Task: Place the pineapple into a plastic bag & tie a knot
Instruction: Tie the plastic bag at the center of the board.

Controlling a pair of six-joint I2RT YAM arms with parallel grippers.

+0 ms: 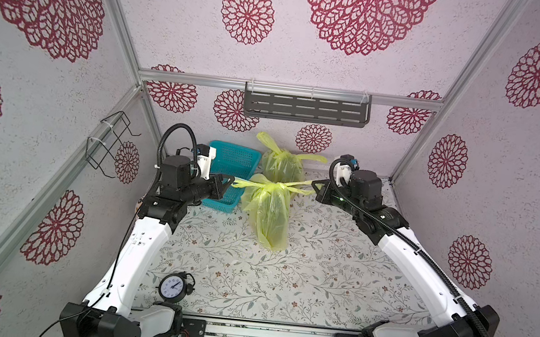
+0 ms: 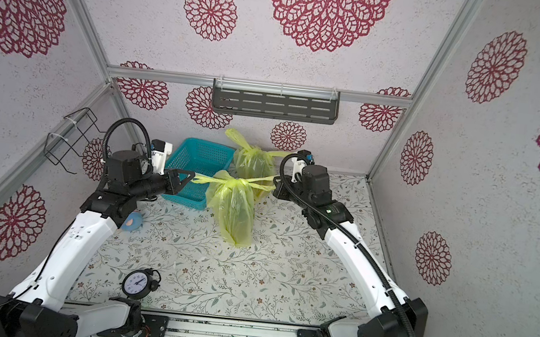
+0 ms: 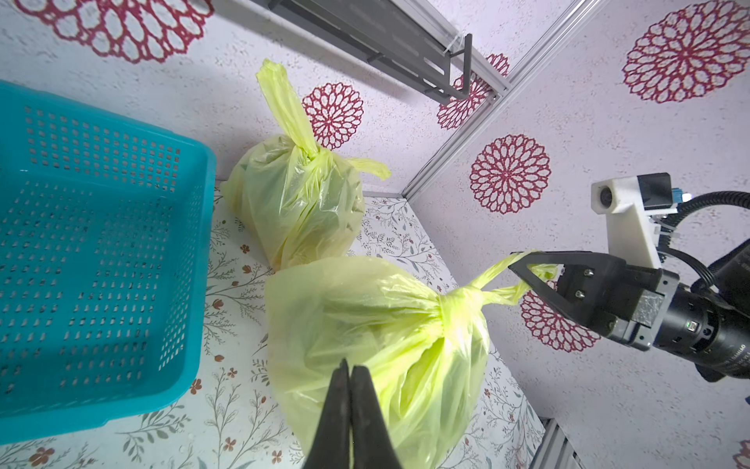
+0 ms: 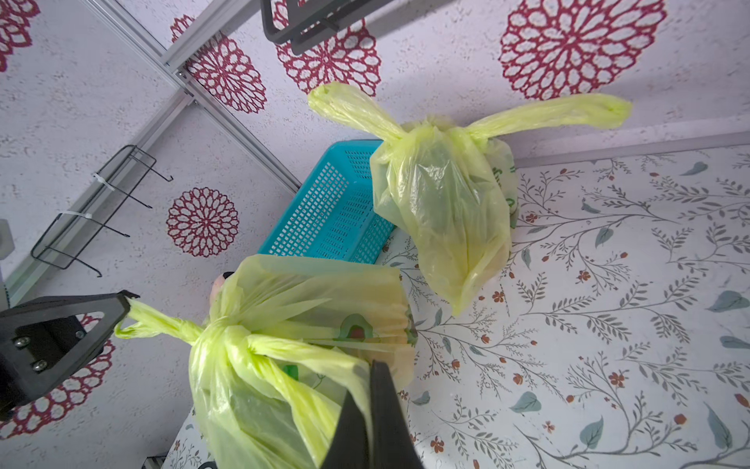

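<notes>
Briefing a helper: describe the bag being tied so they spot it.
Find the teal basket at the back. Right of it, before the far bag, is the near bag. Only its handles are pinched by the left claw and right claw.

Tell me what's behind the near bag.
A second knotted bag stands behind the near bag, with a teal basket beside it. The near bag hides its lower part in both top views.

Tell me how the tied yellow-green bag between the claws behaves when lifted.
Probably floppy: the near bag is thin, wrinkled film. Likely bottom-heavy, since its bulk lies below the knot. Its handles, taut between left claw and right claw, may stretch or slip.
</notes>
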